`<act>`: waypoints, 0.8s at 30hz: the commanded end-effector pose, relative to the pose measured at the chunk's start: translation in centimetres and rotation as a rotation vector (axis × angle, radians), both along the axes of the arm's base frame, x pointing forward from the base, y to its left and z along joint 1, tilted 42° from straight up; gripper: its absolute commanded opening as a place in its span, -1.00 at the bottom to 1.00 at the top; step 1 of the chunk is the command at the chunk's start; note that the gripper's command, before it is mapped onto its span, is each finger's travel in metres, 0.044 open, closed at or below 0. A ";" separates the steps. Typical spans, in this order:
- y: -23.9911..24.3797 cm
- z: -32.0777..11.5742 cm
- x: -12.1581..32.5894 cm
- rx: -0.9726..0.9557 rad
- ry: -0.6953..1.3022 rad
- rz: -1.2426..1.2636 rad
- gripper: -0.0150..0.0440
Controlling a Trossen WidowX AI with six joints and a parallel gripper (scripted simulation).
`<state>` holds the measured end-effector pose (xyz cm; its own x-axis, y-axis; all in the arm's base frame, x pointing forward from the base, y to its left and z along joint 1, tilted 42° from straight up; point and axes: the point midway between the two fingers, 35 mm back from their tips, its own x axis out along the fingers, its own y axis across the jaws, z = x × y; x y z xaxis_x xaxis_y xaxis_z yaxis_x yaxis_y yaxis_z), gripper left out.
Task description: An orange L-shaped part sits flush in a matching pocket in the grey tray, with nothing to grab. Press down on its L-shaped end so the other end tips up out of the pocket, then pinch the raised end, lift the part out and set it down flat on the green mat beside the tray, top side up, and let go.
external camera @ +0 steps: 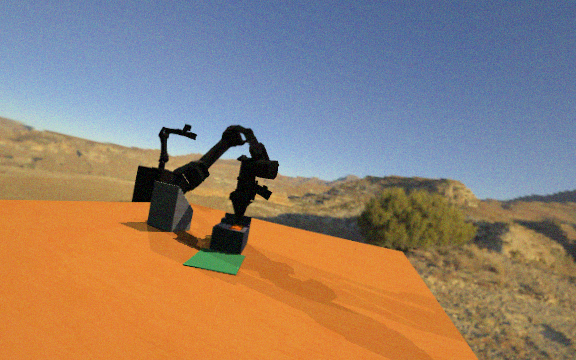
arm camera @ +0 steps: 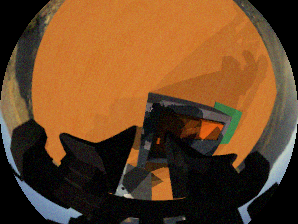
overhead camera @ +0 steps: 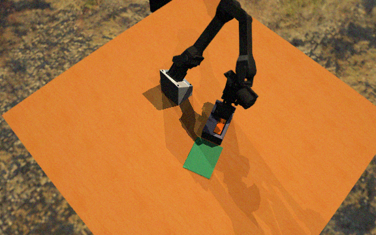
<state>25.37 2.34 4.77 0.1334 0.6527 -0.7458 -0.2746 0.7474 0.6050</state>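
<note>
The orange part (overhead camera: 219, 128) (external camera: 236, 228) (arm camera: 211, 129) shows in the pocket of the grey tray (overhead camera: 211, 139) (external camera: 228, 241) (arm camera: 147, 115). Shadow and the fingers cover much of it, and I cannot tell whether it lies flush or slightly tilted. My gripper (overhead camera: 223, 113) (external camera: 238, 215) (arm camera: 150, 131) points down at the tray's end away from the mat, its fingers partly apart with nothing between them. Its tips are low at the tray; contact with the part is hidden. The green mat (overhead camera: 202, 160) (external camera: 215, 262) (arm camera: 233, 123) lies flat beside the tray's other end, with nothing on it.
A grey block with slanted sides (overhead camera: 170, 86) (external camera: 162, 207) stands at the arm's foot, a short way from the tray. A black box (external camera: 144, 185) and a thin black post (external camera: 163, 147) stand at the back of the orange table (overhead camera: 109, 137) (external camera: 93, 280).
</note>
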 end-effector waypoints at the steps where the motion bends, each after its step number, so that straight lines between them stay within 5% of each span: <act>1: 0.5 -0.5 -0.1 0.005 0.007 -0.003 0.12; 24: 2.3 -2.5 0.2 0.007 0.007 -0.003 0.12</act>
